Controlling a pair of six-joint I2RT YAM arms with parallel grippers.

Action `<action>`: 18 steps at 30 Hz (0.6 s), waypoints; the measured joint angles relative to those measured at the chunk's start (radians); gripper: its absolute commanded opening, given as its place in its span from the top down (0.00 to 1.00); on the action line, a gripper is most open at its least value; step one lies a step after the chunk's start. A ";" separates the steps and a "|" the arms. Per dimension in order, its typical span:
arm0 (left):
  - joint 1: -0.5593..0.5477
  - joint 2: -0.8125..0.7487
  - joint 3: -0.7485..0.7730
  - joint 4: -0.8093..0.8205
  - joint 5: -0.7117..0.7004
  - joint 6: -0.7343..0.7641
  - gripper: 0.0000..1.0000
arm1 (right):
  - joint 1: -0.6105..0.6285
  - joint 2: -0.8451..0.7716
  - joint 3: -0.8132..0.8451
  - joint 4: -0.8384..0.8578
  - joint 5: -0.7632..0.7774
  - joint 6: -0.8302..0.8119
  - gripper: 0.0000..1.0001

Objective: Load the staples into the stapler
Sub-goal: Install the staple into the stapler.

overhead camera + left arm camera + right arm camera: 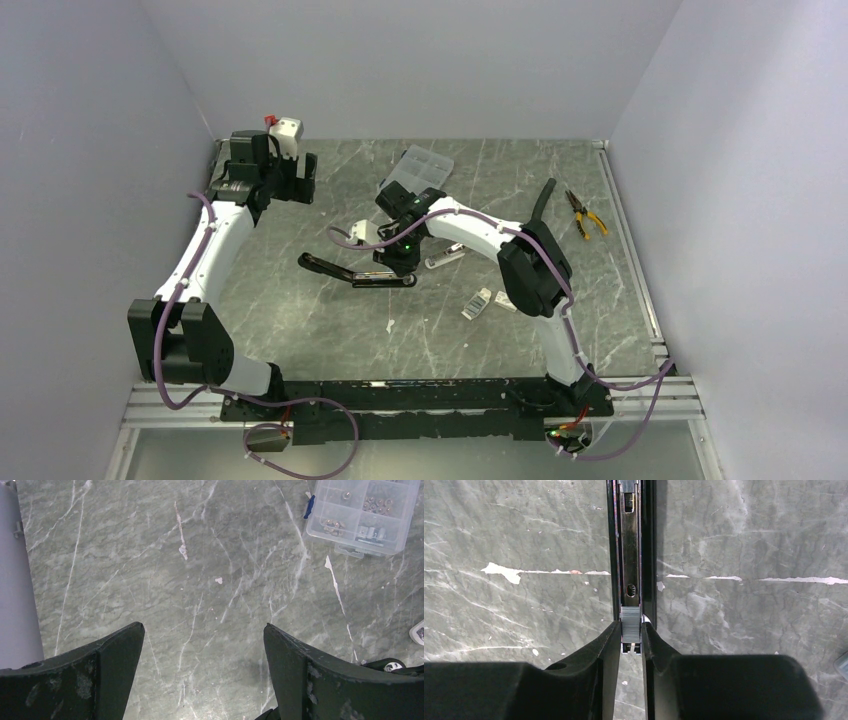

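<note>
silvery staples (630,617): in stapler (630,540) channel, long axis left to right
right gripper (630,627): narrow around them, grip unclear
left gripper (202,627): spread wide, empty

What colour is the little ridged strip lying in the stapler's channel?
Silvery grey; the staples show best in the right wrist view.

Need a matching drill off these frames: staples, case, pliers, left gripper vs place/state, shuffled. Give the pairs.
1 staples
2 case
3 pliers
4 left gripper

A jaws wide open, nothing between them
B yellow handles, far right
C in the stapler channel
D clear, compartments with small metal parts

Pairs: 1-C, 2-D, 3-B, 4-A
</note>
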 measured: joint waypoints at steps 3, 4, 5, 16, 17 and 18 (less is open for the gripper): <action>0.000 0.000 0.000 0.000 0.000 0.000 0.06 | 0.000 0.000 -0.002 0.000 0.000 0.000 0.72; 0.000 0.000 0.000 0.000 0.000 0.000 0.06 | 0.000 0.000 -0.004 0.001 0.001 0.000 0.72; 0.000 0.000 0.000 0.000 0.000 0.000 0.06 | 0.000 0.000 -0.007 0.001 0.001 0.000 0.71; 0.000 0.000 0.000 0.000 0.000 0.001 0.06 | 0.000 0.000 -0.011 0.002 0.001 0.000 0.60; 0.000 0.000 0.000 0.000 0.000 0.001 0.06 | 0.000 0.000 -0.013 0.002 0.001 0.000 0.59; 0.000 0.000 0.000 0.000 0.000 0.003 0.06 | 0.000 0.000 -0.014 0.003 0.001 0.000 0.58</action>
